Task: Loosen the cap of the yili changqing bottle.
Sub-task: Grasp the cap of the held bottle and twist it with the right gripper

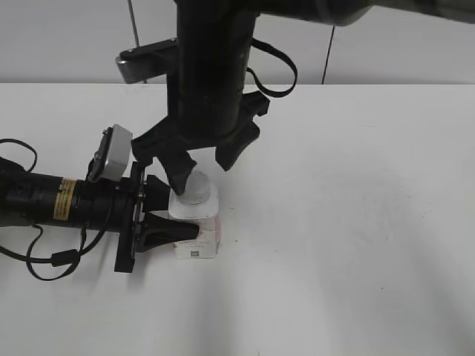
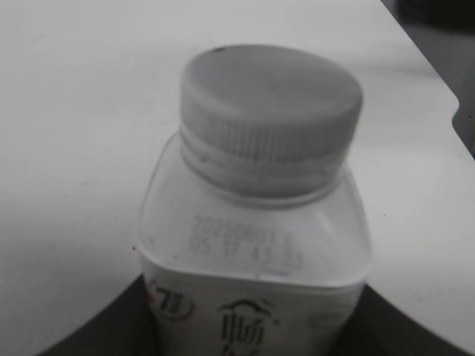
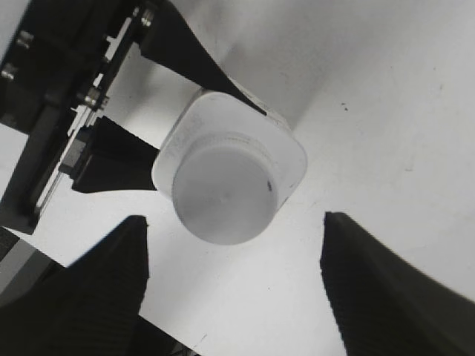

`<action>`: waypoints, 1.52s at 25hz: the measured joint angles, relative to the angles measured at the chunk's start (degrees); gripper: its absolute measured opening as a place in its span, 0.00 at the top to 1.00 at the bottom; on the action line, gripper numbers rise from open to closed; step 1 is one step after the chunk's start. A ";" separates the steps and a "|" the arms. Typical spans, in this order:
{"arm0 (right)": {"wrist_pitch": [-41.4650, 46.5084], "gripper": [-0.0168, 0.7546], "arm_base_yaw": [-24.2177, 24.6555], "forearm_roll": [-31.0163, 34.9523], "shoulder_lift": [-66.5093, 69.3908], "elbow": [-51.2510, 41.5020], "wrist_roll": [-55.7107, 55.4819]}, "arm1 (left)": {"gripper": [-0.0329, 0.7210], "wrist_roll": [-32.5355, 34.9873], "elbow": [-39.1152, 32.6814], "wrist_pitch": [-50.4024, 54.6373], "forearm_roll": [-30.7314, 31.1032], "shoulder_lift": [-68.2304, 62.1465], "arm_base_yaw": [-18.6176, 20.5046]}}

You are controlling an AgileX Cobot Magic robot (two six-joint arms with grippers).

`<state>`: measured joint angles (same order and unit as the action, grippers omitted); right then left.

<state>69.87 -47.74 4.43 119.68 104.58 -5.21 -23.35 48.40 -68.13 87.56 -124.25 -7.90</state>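
The yili changqing bottle [image 1: 202, 239] stands upright on the white table, a small white squarish bottle with a printed label. My left gripper [image 1: 174, 211] reaches in from the left and is shut on the bottle's body; its dark fingers flank the bottle [image 2: 252, 259] in the left wrist view. The white ribbed cap [image 1: 197, 190] sits on the neck and shows in the upper middle of the left wrist view [image 2: 271, 111]. My right gripper [image 1: 203, 178] hangs from above, open, with a finger on each side of the cap and not touching it. In the right wrist view the cap [image 3: 223, 194] lies between the spread fingers [image 3: 234, 217].
The white table [image 1: 349, 222] spreads to the right and front of the bottle. The left arm's black body and cables [image 1: 44, 204] lie along the table at the left. A grey wall runs behind the table's far edge [image 1: 386, 83].
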 joint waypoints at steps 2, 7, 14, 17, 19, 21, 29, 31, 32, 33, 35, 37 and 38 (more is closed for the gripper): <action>0.00 0.24 0.00 0.00 0.64 0.90 0.00 | 0.51 0.00 0.00 0.00 0.00 0.00 0.00; 0.05 0.24 0.00 0.00 2.52 3.72 0.00 | 0.51 0.00 0.00 0.00 0.00 0.00 0.00; 0.05 0.24 0.00 0.42 4.50 3.99 -0.61 | 0.51 0.03 0.00 0.00 0.00 0.00 0.00; 0.05 0.24 0.00 0.42 4.50 3.98 -1.07 | 0.52 0.03 0.00 0.05 0.00 0.00 0.00; 0.05 0.24 0.00 0.53 4.50 3.44 -1.13 | 0.52 0.03 0.00 0.05 0.00 0.00 0.00; 0.05 0.24 0.00 0.53 4.50 2.47 -1.19 | 0.52 0.03 0.00 0.05 0.00 0.00 0.00; 0.05 0.30 0.00 0.72 4.50 1.15 -1.36 | 0.52 0.03 0.00 0.05 0.00 0.00 0.00; 0.05 0.31 0.00 0.77 4.50 1.56 -1.36 | 0.52 0.03 0.00 0.05 0.00 0.00 0.00; 0.05 0.32 0.00 0.77 4.50 1.87 -1.36 | 0.52 0.03 0.00 0.05 0.00 0.00 0.00; 0.05 0.32 0.00 0.77 4.50 2.29 -1.36 | 0.52 0.03 0.00 0.05 0.00 0.00 0.00; 0.05 0.32 0.00 0.77 4.50 2.86 -1.36 | 0.52 0.03 0.00 0.05 0.00 0.00 0.00; 0.05 0.32 0.00 0.77 4.50 3.03 -1.36 | 0.52 0.03 0.00 0.05 0.00 0.00 0.00; 0.05 0.32 0.00 0.77 4.50 3.03 -1.36 | 0.52 0.03 0.00 0.05 0.00 0.00 0.00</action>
<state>69.92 -47.74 5.20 124.18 107.60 -6.57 -23.32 48.40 -68.08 87.56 -124.25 -7.90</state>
